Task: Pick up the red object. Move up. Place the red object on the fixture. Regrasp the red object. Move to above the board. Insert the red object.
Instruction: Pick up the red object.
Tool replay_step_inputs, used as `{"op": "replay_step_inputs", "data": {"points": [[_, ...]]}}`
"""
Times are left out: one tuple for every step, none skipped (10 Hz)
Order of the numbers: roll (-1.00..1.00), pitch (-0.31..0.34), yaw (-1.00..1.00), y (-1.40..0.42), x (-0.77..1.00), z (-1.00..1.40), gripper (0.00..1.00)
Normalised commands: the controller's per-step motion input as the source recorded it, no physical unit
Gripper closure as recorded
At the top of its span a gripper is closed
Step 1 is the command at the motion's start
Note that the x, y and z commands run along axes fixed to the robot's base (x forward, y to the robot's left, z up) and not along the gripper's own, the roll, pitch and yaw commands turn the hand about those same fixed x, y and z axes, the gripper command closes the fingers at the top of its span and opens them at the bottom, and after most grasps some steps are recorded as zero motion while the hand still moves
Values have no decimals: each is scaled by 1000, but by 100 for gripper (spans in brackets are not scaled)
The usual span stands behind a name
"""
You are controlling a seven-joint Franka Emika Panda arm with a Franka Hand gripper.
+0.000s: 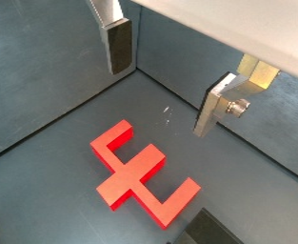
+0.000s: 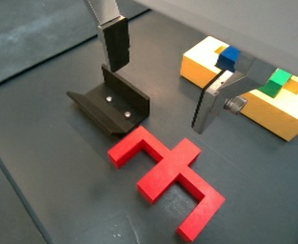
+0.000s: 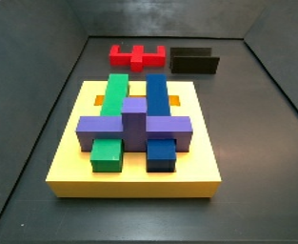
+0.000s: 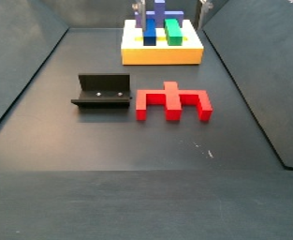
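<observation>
Dark grey floor with low dark walls fills all four views, and every piece rests on it.

Going from left to right in a side view, the small black L-shaped fixture [image 4: 102,93] stands first, and the bright red blocky piece, the red object [image 4: 172,101], lies flat just beside it but not touching. Behind them, well apart, is the thick yellow square board [image 4: 161,45] with its green, blue and purple blocks.

The gripper [image 2: 164,81] hangs above the floor and points down. Its jaws are open and hold nothing. In both wrist views the two flat silver fingers [image 1: 117,43] with dark pads stand wide apart, and the floor is seen between them. In a wrist view the red object [image 2: 167,172] lies below the gripper, free on the floor, with the fixture [image 2: 110,105] near one finger and the board [image 2: 255,88] behind the other finger [image 2: 215,100].

The arm itself is almost hidden: in one side view no gripper can be made out, and in the other only its fingers show at the top edge. In a side view the board [image 3: 136,172] covers much of the floor, and the red object [image 3: 138,55] and the fixture [image 3: 194,60] are small behind it.
</observation>
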Motion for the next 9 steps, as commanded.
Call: {"op": "replay_step_inputs", "data": {"points": [[-14, 0, 0, 14, 0, 0, 0], [0, -7, 0, -6, 0, -69, 0], [-93, -77, 0, -126, -37, -366, 0], [-86, -171, 0, -406, -257, -674, 0], [-43, -136, 0, -571, -214, -777, 0], [0, -121, 0, -543, -266, -909, 0], [0, -123, 0, -351, -260, -997, 0], [19, -84, 0, -160, -111, -1000, 0], [46, 0, 0, -69, 0, -1000, 0]]}}
